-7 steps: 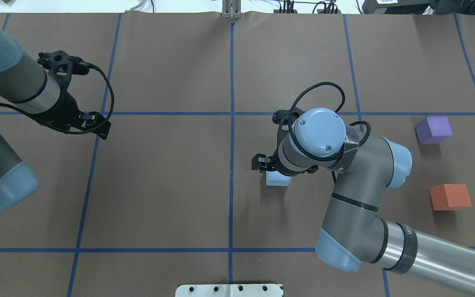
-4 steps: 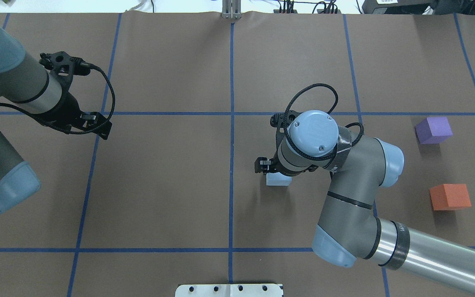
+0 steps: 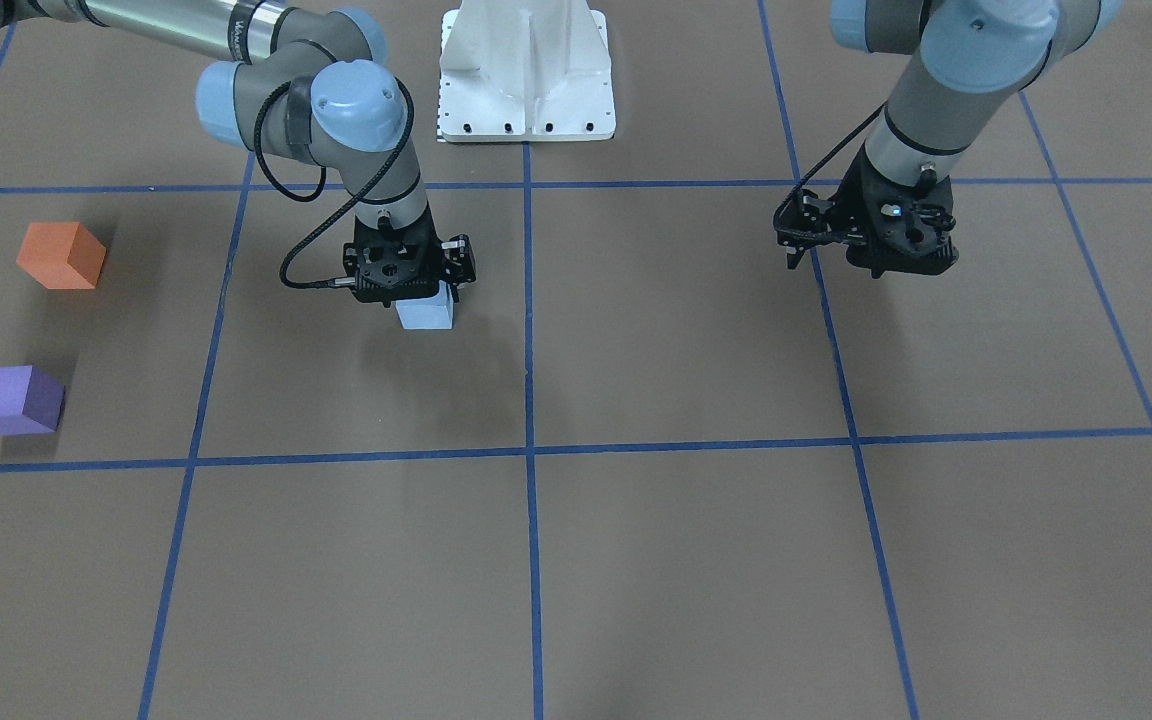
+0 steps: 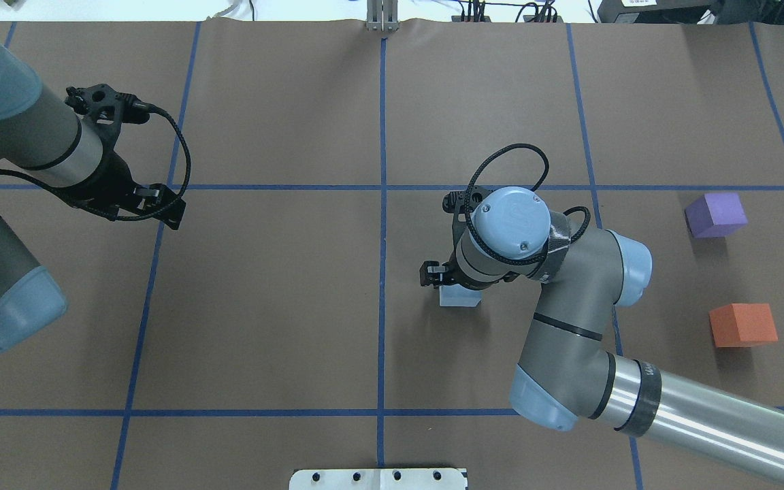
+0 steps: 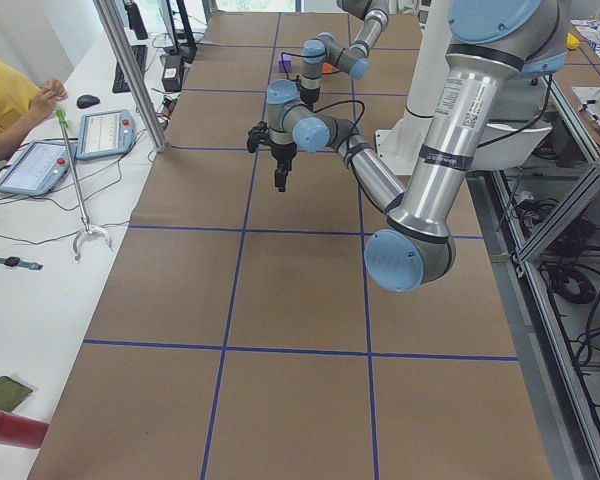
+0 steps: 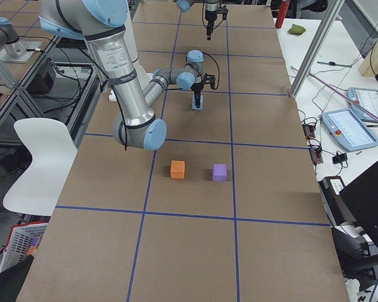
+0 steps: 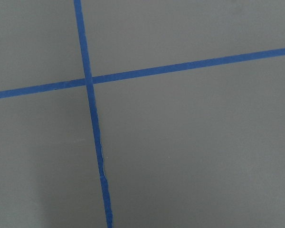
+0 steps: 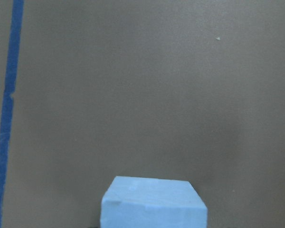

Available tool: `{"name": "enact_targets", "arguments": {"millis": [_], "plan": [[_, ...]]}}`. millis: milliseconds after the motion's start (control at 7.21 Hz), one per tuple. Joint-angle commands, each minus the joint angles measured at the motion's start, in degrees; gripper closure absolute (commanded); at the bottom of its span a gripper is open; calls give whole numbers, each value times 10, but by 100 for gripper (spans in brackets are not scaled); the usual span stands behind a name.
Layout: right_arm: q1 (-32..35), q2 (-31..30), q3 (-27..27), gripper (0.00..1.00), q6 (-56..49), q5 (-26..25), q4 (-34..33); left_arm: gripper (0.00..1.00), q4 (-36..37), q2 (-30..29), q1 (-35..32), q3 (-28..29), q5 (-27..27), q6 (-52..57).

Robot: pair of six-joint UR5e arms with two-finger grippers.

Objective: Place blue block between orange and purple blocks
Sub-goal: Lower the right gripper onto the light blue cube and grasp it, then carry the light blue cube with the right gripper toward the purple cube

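Observation:
The light blue block [image 4: 460, 297] rests on the brown table just right of the centre line. It also shows in the front view [image 3: 425, 312] and at the bottom edge of the right wrist view [image 8: 154, 203]. My right gripper [image 4: 458, 284] points straight down directly over the block, low and close to its top, and looks open; its fingertips are hidden by the wrist. The purple block [image 4: 715, 214] and the orange block [image 4: 742, 324] stand apart at the far right, with a gap between them. My left gripper [image 4: 169, 216] hangs open and empty over the left side.
Blue tape lines [image 4: 382, 204] divide the table into squares. The white robot base plate [image 3: 526, 70] sits at the near edge. An operator and tablets [image 5: 75, 135] are on a side bench beyond the table.
My right arm has shifted slightly left and lowered over the blue block. The block and my left arm have not moved.

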Motion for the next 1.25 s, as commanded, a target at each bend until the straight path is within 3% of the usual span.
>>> {"name": "enact_targets", "arguments": {"millis": [0,139,277,416,693,832,1109], "plan": [[1,30,-42,38,1,4,10,0,0,-3,0,-4,0,-17],[3,27,-41,64,-1,9,9,0,0,-4,0,-4,0,-18],[23,26,-35,100,-1,53,6,0,0,-4,0,-4,0,-21],[65,18,-1,100,-3,105,-23,0,0,-4,0,-5,0,-22],[148,-58,129,100,-74,145,-103,0,-26,-4,1,0,0,-41],[178,-119,155,100,-124,146,-101,0,-35,-4,1,5,0,-46],[237,-201,155,100,-192,149,-91,0,-36,-4,2,5,0,-50]]}}
